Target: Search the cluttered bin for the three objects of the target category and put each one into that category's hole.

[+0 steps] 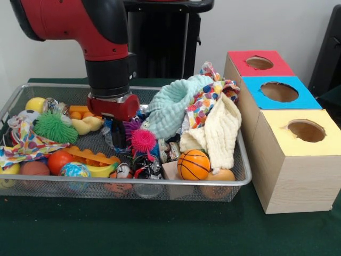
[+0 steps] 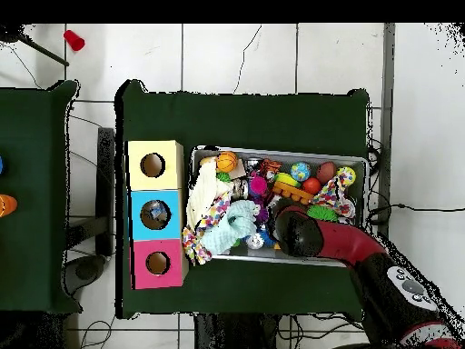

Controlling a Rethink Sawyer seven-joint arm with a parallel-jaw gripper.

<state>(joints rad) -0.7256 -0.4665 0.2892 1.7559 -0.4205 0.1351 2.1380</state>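
The wire-mesh bin (image 1: 160,181) is full of toys and cloths; it also shows in the overhead view (image 2: 363,164). My gripper (image 1: 118,140) reaches down into the bin's middle, beside a pink spiky ball (image 1: 143,140). A bluish-clear wrinkly piece, likely a bottle (image 1: 108,133), lies right by the gripper. Another clear wrinkly thing (image 1: 53,105) sits at the far left next to a yellow ball. The red-topped box's hole (image 1: 259,63) is farthest from the camera, to the right of the bin. In the overhead view the hole (image 2: 157,264) is left of the bin, and the arm (image 2: 300,232) hides the gripper.
A blue-topped box (image 1: 279,92) and a yellow-topped box (image 1: 303,130) stand in a row with the red one. A mint cloth (image 1: 170,109), a cream cloth (image 1: 218,133), a green spiky ball (image 1: 55,127) and a small basketball (image 1: 193,164) crowd the bin.
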